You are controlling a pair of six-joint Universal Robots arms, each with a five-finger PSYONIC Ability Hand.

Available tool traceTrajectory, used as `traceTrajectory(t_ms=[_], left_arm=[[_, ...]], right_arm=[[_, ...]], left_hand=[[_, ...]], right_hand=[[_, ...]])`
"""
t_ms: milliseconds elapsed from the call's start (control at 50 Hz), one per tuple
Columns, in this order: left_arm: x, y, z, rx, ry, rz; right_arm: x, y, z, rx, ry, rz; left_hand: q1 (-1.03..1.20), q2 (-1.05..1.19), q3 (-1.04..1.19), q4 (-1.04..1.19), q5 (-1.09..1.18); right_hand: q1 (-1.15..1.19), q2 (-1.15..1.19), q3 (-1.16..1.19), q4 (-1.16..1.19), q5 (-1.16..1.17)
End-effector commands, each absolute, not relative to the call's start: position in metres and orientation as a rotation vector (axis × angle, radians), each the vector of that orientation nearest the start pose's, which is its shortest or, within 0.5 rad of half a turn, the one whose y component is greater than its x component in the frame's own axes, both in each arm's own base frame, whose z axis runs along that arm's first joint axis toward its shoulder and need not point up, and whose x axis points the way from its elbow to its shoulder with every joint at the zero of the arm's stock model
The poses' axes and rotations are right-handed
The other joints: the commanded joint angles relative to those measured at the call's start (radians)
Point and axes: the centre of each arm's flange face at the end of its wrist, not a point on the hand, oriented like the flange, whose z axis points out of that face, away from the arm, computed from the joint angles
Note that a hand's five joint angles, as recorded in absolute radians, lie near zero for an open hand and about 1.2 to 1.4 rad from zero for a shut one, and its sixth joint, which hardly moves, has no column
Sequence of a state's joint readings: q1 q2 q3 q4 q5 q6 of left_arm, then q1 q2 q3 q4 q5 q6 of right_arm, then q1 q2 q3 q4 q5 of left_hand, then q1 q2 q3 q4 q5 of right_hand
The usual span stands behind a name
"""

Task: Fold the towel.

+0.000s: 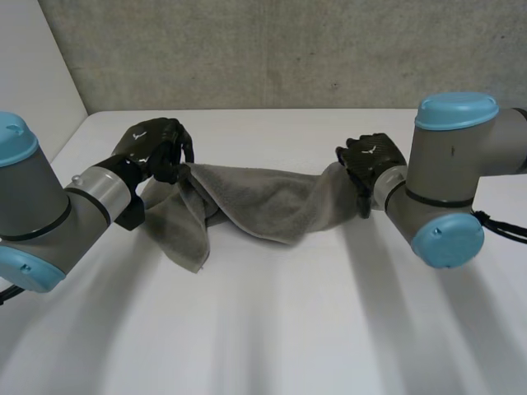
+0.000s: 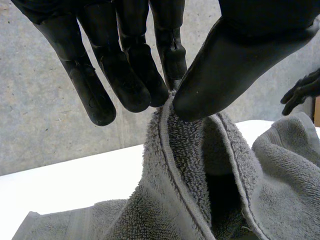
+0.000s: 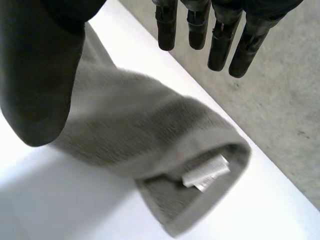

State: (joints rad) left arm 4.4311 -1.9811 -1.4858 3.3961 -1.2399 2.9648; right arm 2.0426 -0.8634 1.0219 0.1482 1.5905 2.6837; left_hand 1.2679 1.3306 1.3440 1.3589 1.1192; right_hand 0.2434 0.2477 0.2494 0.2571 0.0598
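Note:
A grey towel hangs in a sagging band between my two hands, just above the white table. My left hand holds its left end. In the left wrist view the fingers and thumb pinch the towel's hemmed edge, and the rest of the towel droops below. My right hand is at the towel's right end. In the right wrist view its fingers are straight and spread away from the thumb. The towel sags beside the thumb, rolled over, with a white label showing.
A grey concrete wall runs behind the table's far edge. A loose flap of the towel droops onto the table below my left hand. My right hand's fingers appear past the towel in the left wrist view.

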Motion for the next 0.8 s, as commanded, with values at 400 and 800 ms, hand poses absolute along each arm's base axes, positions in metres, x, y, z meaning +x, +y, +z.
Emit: traceTrajectory(t_ms=[400, 800], left_arm=[[-0.256, -0.302, 0.271, -0.396, -1.805, 1.795], [-0.256, -0.302, 0.271, -0.393, -1.81, 1.794]], right_arm=[[0.389, -0.249, 0.113, -0.867, 2.183, -1.651], [0.397, -0.267, 0.112, -0.781, 2.119, -1.795]], left_hand=[[0.128, 0.066, 0.052, 0.037, 0.103], [0.128, 0.066, 0.052, 0.037, 0.103]], right_hand=[[0.155, 0.151, 0.149, 0.142, 0.164], [0.89, 0.885, 0.884, 0.876, 0.899]])
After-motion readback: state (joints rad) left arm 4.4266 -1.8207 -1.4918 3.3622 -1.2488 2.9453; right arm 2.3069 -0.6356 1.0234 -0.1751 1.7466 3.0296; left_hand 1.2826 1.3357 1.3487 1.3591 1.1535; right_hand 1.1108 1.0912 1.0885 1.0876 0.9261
